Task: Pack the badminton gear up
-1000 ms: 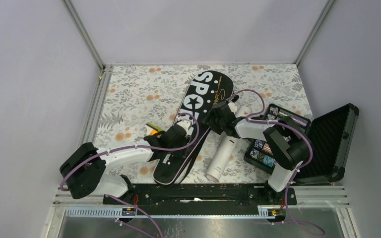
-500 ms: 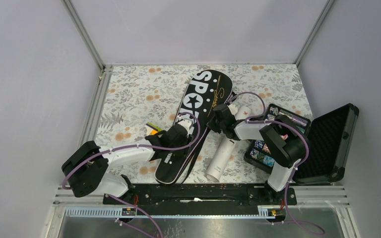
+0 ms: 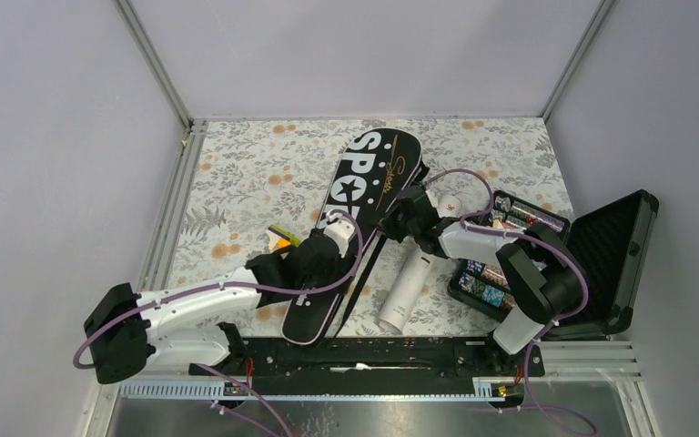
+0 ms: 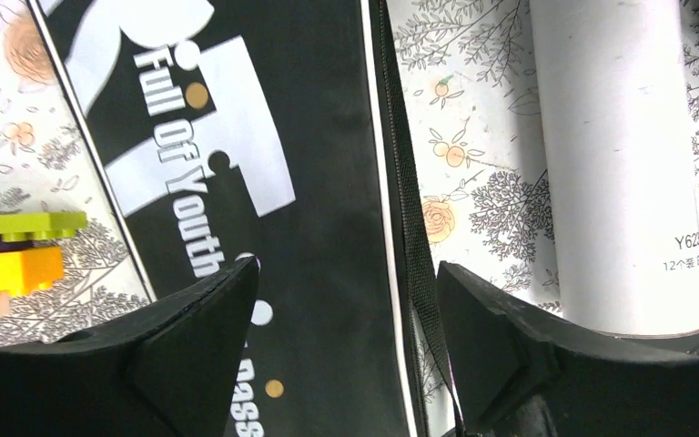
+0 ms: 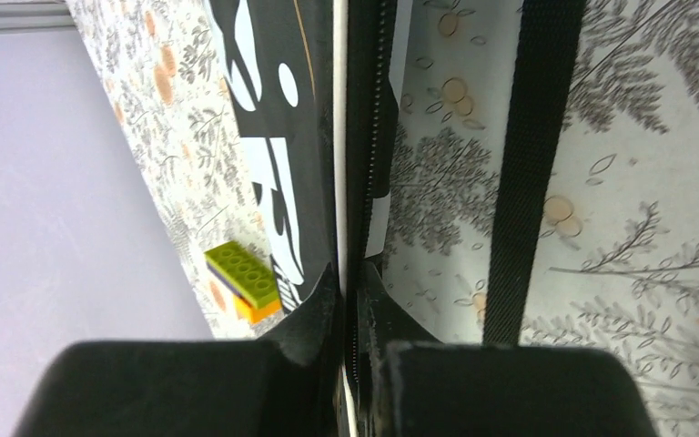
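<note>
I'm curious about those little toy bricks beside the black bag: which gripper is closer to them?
Left. The left gripper hovers open over the bag, just beside the bricks; the right gripper pinches the bag's opposite edge, farther away.

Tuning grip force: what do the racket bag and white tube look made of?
The racket bag: likely synthetic fabric, matte black, printed white lettering, zipper teeth along its edge. The white tube: probably cardboard, matte, faintly speckled with small print; plastic can't be excluded.
</note>
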You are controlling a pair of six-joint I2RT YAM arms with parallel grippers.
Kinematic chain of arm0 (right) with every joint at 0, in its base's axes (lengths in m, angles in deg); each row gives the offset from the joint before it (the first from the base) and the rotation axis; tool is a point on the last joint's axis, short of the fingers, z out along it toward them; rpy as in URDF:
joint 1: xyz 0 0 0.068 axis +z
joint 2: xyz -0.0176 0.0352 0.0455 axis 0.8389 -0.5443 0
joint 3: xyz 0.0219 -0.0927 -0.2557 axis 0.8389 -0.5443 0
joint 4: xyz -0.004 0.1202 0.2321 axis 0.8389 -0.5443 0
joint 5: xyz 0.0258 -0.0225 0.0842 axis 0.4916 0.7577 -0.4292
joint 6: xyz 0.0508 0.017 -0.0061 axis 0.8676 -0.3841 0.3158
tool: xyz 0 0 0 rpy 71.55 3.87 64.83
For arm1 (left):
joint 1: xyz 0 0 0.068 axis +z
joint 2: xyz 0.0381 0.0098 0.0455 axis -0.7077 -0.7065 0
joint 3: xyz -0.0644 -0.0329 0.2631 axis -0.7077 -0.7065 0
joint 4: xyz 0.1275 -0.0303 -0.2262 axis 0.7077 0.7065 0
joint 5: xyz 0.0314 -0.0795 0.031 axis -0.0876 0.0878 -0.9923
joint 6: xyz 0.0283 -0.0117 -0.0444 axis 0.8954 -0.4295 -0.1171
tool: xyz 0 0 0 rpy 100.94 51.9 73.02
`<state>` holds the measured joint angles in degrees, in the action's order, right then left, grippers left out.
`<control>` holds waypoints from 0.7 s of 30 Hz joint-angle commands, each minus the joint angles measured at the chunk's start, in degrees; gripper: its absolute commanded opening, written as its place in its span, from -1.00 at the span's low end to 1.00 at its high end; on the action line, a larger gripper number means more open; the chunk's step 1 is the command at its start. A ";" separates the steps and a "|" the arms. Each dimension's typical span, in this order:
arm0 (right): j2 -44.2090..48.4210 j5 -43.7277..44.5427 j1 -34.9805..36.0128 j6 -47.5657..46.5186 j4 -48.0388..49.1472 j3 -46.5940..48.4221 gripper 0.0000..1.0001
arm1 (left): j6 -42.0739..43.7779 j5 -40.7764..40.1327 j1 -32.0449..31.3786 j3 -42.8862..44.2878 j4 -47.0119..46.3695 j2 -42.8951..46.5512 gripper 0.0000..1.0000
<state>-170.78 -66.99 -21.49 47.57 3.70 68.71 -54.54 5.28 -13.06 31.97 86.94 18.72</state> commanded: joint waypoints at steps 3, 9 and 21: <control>6.16 -4.39 0.71 6.57 -3.58 4.79 -1.00 | 4.41 -3.61 -1.32 2.02 -1.22 2.00 0.60; 9.55 -1.23 1.34 6.40 -9.06 7.32 -1.00 | 5.51 -5.55 -3.80 3.66 -1.46 -0.11 0.65; 11.69 1.13 1.89 6.70 -11.79 8.81 -1.00 | 5.53 -12.24 -7.54 7.31 -0.84 -6.58 0.70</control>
<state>-163.19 -67.29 -20.49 52.32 -9.41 73.70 -49.09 -2.98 -19.79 36.10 87.34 13.11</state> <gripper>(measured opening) 0.052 0.841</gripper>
